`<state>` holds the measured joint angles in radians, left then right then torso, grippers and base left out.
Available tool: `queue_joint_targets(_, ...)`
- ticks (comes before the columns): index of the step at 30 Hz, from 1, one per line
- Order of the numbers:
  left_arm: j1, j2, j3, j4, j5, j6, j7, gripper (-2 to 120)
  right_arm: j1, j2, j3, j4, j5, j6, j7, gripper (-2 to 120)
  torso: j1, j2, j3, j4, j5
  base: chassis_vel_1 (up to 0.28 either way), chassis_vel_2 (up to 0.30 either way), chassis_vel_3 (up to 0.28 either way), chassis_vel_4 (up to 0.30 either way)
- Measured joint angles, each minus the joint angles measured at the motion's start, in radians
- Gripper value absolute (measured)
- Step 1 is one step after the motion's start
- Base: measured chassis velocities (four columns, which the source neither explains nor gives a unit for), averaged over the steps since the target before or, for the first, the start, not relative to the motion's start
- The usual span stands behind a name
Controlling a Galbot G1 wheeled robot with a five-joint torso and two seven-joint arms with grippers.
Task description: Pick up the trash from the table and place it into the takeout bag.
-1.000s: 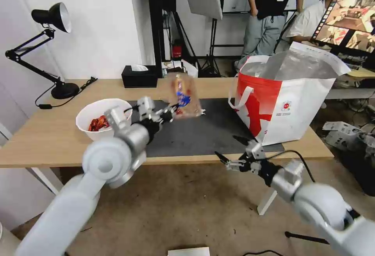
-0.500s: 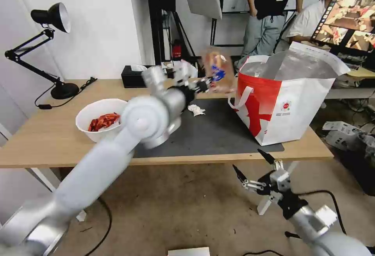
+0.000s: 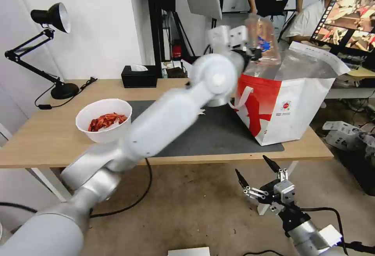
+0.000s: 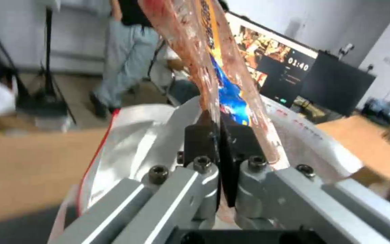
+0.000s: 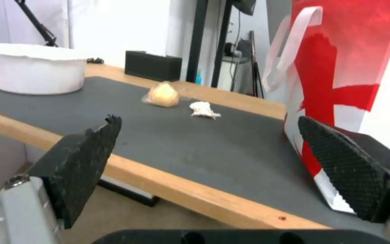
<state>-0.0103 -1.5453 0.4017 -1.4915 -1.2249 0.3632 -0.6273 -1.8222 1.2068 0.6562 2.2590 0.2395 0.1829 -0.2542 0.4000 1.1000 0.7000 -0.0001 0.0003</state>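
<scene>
Light-wood worktop runs the width of the head view, its near edge bare and its left end holding one black desk lamp; one dark grey mat covers its middle and stops just short of the near edge; one takeout bag, red and white with silver foil lining, stands upright on the mat's right end near the worktop's right edge, mouth open, one white strap handle hanging down its red side; the left arm stretches from the lower left across the mat up to the bag, and the left pincer hangs over the bag's open mouth, its fingers pressed together on the edge of one clear plastic clamshell tray with food scraps and a blue label, so the tray sits above the bag's rim and apart from the foil; one white bowl of red shells stands on the worktop at the mat's left edge, well apart from the bag; one black tissue box sits at the far edge; one small clear bag with a pale bun and one crumpled white tissue lie near each other on the open mat between bowl and bag; the right pincer waits below the worktop's near edge over the floor, its two fingers spread wide and holding nothing.
</scene>
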Motion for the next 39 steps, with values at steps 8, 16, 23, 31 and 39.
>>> queue_joint_targets(8, -0.021, -0.038, 0.093, 0.118, 0.254, 0.038, 0.159, 0, 0.001, 0.008, 0.010, 0.013, 0.007, 0.000, 0.002, 100, 0.000, 0.000, 0.000, 0.0002, -0.0002, 0.000, 0.000, 0.000, 0.000)
queue_joint_targets(16, -0.070, -0.052, 0.118, 0.171, 0.263, 0.121, 0.184, 27, 0.006, 0.018, 0.017, 0.016, 0.019, 0.000, 0.003, 100, 0.000, 0.000, 0.000, 0.0001, -0.0003, 0.000, 0.000, 0.000, 0.000)
queue_joint_targets(23, -0.058, -0.025, 0.034, 0.110, 0.161, 0.099, 0.099, 55, 0.036, 0.019, -0.005, 0.017, 0.021, -0.011, 0.018, 100, 0.000, 0.000, 0.000, -0.0002, -0.0003, 0.000, 0.000, 0.000, 0.000)
queue_joint_targets(31, 0.114, 0.197, -0.057, -0.156, 0.118, 0.008, 0.024, 83, 0.077, 0.015, -0.014, -0.007, 0.028, -0.034, 0.038, 100, 0.000, 0.000, 0.000, 0.0008, -0.0010, 0.000, 0.000, 0.000, 0.000)
queue_joint_targets(39, 0.400, 0.434, -0.211, -0.417, 0.236, -0.059, 0.046, 100, 0.114, 0.014, -0.029, -0.033, 0.033, -0.050, 0.072, 100, 0.000, 0.000, 0.000, 0.0000, -0.0008, 0.000, 0.000, 0.000, 0.000)
